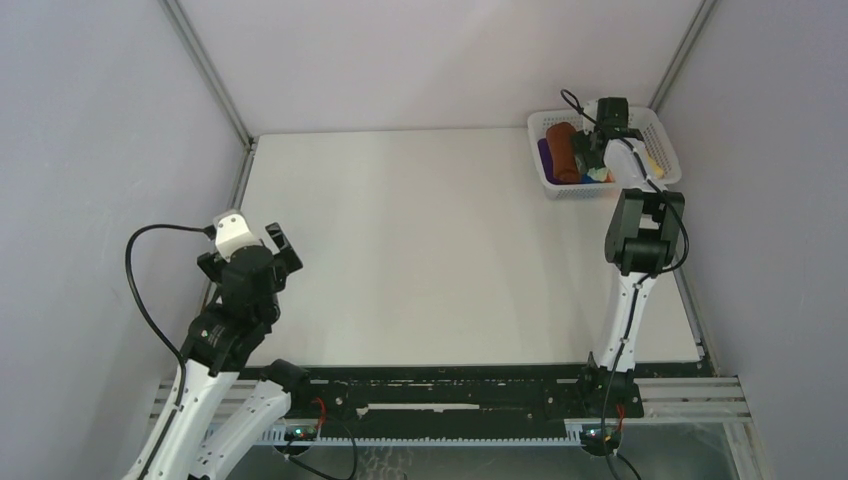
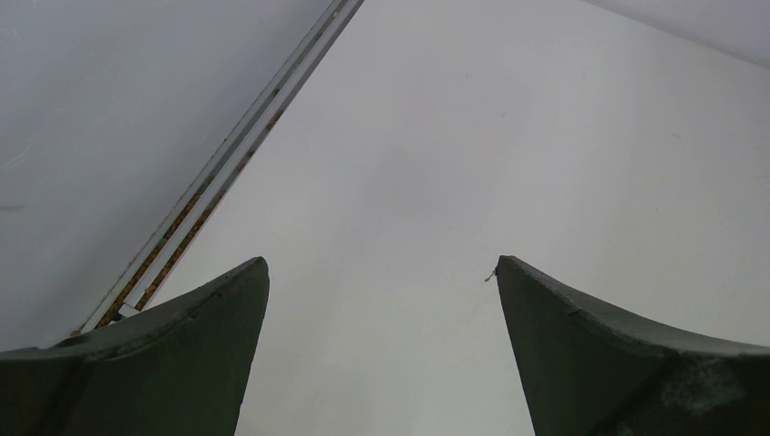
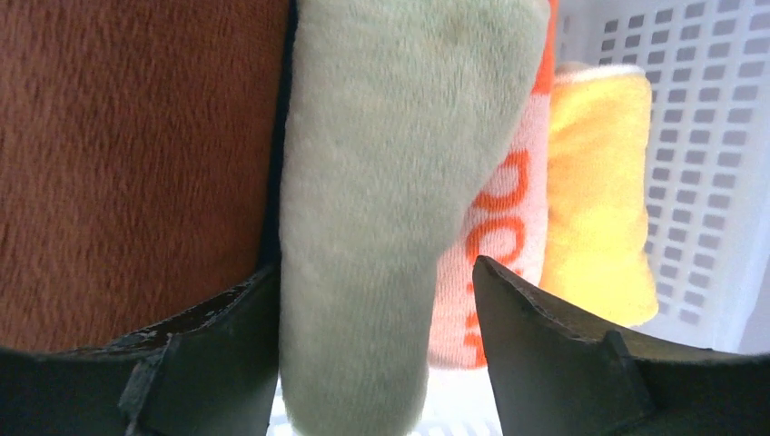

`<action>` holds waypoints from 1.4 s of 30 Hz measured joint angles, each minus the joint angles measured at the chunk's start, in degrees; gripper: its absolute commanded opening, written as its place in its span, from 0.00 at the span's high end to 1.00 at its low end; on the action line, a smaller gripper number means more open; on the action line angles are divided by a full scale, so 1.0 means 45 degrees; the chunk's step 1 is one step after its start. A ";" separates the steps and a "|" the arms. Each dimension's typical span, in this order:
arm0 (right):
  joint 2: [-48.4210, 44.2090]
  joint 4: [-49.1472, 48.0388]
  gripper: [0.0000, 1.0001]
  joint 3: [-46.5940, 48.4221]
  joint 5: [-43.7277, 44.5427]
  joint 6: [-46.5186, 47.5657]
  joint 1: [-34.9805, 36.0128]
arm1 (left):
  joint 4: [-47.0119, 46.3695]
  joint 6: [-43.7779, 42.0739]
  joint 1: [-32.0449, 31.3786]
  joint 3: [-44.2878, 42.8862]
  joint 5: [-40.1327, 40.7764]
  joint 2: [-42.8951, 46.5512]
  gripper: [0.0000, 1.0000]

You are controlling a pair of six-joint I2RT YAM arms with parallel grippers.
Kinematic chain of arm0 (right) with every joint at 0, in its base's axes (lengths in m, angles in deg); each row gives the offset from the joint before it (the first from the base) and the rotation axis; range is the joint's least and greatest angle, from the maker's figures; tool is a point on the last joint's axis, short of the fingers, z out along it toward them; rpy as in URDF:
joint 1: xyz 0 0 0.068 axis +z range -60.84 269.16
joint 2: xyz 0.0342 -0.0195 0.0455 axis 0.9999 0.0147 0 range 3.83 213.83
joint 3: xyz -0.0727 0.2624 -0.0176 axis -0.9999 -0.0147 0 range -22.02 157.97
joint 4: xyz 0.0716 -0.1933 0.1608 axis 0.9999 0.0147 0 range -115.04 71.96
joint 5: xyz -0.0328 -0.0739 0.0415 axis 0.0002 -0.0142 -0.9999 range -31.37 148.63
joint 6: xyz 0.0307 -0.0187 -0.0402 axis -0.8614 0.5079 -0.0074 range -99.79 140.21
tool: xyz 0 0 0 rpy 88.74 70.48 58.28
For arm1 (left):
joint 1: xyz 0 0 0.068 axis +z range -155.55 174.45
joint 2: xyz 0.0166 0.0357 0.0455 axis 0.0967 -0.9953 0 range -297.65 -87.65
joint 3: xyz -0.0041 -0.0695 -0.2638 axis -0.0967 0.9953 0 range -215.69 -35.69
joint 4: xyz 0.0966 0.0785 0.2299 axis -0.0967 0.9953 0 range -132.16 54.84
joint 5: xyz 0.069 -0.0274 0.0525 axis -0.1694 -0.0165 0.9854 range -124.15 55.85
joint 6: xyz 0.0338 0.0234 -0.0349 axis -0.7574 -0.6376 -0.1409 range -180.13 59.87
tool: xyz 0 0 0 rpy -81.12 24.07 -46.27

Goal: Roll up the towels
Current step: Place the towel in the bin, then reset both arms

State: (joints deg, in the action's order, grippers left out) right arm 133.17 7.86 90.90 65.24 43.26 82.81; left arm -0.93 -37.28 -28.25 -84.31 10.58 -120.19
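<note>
In a white basket [image 1: 664, 130] at the far right corner, my right gripper [image 1: 590, 152] reaches down among the towels. In the right wrist view a rolled towel [image 3: 390, 182], its pale cream-green side showing, lies between the jaws of my right gripper [image 3: 372, 272]. The left finger rests against it and the right finger stands apart from it, so the gripper is open. The rust-brown towel [image 3: 136, 163] [image 1: 563, 150] lies rolled just left of it. My left gripper [image 1: 283, 245] [image 2: 381, 263] hangs wide open over the near-left of the white table, holding nothing.
An orange-lettered roll [image 3: 504, 227] and a bright yellow roll [image 3: 599, 200] lie to the right, against the perforated basket wall [image 3: 690, 136]. A purple roll [image 1: 546, 155] sits at the basket's left end. A metal rail [image 2: 227, 154] runs along the table's left edge.
</note>
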 measured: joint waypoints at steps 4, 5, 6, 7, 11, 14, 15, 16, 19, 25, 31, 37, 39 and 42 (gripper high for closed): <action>-0.0845 0.0180 0.24 -0.0831 -0.0092 -0.0083 0.0015 | 0.0000 0.0000 0.0000 0.0029 -0.0039 0.0136 0.00; -0.1059 0.0228 0.23 -0.1020 -0.0126 -0.0131 0.0015 | 0.0000 0.0000 0.0000 0.0029 -0.0063 0.0199 0.00; -0.1316 0.0272 0.23 -0.1239 -0.0170 -0.0214 0.0015 | 0.0000 0.0000 0.0000 0.0029 -0.0078 0.0272 0.00; -0.1613 0.0301 0.23 -0.1515 -0.0209 -0.0306 0.0019 | 0.0000 0.0000 0.0000 0.0029 -0.0083 0.0335 0.00; -0.2895 0.0204 0.20 -0.2662 -0.0204 -0.0767 0.0024 | -0.0005 0.0000 -0.0010 0.0029 -0.0165 0.0651 0.00; -0.4371 -0.0015 0.18 -0.4158 -0.0063 -0.1472 0.0024 | 0.0000 0.0005 -0.0015 0.0044 -0.0418 0.0908 0.00; -0.5013 -0.0058 0.16 -0.4741 -0.0029 -0.1812 0.0024 | -0.0005 0.0005 -0.0015 0.0044 -0.0544 0.1020 0.00; -0.5591 -0.0146 0.15 -0.5246 -0.0039 -0.2147 0.0024 | -0.0005 0.0005 -0.0015 0.0044 -0.0680 0.1122 0.00; -0.7830 -0.0505 0.12 -0.7096 -0.0146 -0.3429 0.0024 | 0.0000 0.0024 -0.0015 0.0044 -0.1326 0.1564 0.00; -1.3619 -0.0578 0.00 -1.0321 -0.0452 -0.6217 0.0024 | 0.0219 0.0257 -0.0015 0.0005 -0.2453 0.2608 0.00; -1.9652 -0.0364 0.00 -1.2570 -0.0942 -0.8199 0.0024 | 0.0835 0.0617 -0.0015 0.0010 -0.2827 0.4109 0.00; -2.3673 -0.0199 0.00 -1.4022 -0.1472 -0.8854 0.0024 | 0.1486 0.1166 -0.0015 0.0466 -0.2827 0.5382 0.00; -2.4271 -0.0199 0.00 -1.4547 -0.1690 -0.8952 0.0044 | 0.1583 0.1365 -0.0015 0.0831 -0.2778 0.5654 0.00; -2.4640 -0.0034 0.00 -1.5431 -0.1885 -0.9073 0.0253 | 0.1681 0.1583 -0.0015 0.1457 -0.2793 0.5965 0.00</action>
State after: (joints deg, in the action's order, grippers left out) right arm 22.29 7.71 21.46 56.76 2.43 83.95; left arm 6.63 -30.16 -28.31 -77.75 -1.98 -93.35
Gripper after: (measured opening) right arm 0.997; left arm 0.998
